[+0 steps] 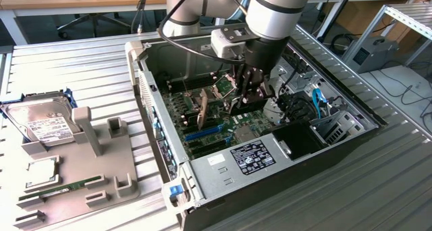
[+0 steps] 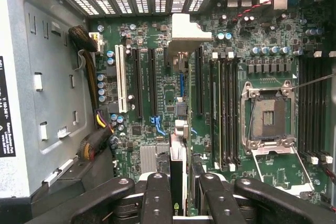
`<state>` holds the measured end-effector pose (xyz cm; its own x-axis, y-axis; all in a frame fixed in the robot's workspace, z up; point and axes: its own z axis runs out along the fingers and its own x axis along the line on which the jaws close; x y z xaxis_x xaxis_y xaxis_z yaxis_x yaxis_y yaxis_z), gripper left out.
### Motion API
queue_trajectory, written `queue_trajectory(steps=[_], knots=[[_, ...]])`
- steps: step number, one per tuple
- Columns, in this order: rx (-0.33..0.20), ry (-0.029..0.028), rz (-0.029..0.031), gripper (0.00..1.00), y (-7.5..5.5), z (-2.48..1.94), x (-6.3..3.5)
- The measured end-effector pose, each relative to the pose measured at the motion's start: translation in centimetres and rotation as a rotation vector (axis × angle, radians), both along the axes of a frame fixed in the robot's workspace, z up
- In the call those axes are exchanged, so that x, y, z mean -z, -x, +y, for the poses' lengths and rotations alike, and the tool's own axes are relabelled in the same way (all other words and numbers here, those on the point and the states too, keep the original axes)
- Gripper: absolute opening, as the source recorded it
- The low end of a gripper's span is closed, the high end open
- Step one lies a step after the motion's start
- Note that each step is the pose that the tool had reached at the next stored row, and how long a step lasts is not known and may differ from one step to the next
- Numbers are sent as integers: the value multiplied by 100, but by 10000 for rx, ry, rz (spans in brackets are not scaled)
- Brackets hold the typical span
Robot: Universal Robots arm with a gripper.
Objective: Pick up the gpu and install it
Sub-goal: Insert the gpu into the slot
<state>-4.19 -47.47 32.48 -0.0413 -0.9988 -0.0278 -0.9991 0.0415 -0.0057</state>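
Ribbed metal tabletop point(image 1: 60, 59) supports an open computer case point(image 1: 223, 190) with its motherboard point(image 2: 157, 103) exposed. Inside the case, the gpu point(image 2: 177, 177) is held upright, edge-on above the board, clamped between the gripper point(image 2: 181, 198) fingers.

A ribbed metal counter point(image 1: 81, 69) carries an open computer case point(image 1: 284, 190) lying on its side. Well apart, toward the exterior view's left, a grey parts holder point(image 1: 101, 165) rests on the counter too.
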Motion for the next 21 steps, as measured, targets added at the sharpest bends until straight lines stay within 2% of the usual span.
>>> queue_trajectory(steps=[21], knots=[[-1, 1, -1, 26, 15, -38, 30]])
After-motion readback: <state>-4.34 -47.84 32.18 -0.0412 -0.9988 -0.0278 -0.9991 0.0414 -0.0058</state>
